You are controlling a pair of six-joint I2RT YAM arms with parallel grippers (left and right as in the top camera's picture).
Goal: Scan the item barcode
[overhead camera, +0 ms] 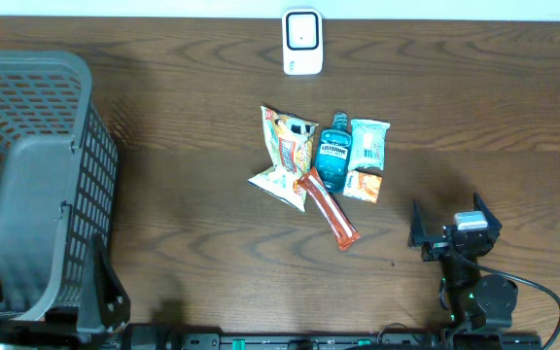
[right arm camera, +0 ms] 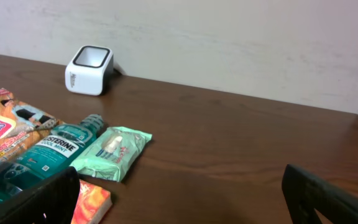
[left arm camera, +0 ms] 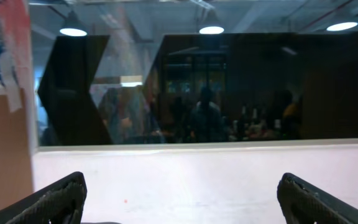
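Note:
A white barcode scanner (overhead camera: 302, 41) (right arm camera: 89, 61) stands at the table's far edge, centre. Several items lie in a cluster mid-table: a snack bag (overhead camera: 282, 156) (right arm camera: 5, 121), a teal mouthwash bottle (overhead camera: 334, 160) (right arm camera: 48, 149), a green packet (overhead camera: 368, 144) (right arm camera: 112, 152), a small orange pack (overhead camera: 364, 185) (right arm camera: 92, 202) and a red-orange bar (overhead camera: 331, 209). My right gripper (overhead camera: 450, 222) (right arm camera: 182, 186) is open and empty, low over the table to the right of the cluster. My left gripper (left arm camera: 182, 199) is open and empty, facing a white wall and a dark window.
A large grey mesh basket (overhead camera: 100, 185) fills the left side of the table. Dark parts of the left arm (overhead camera: 103, 292) show beside it at the front left. Bare brown wood lies between the cluster and the scanner.

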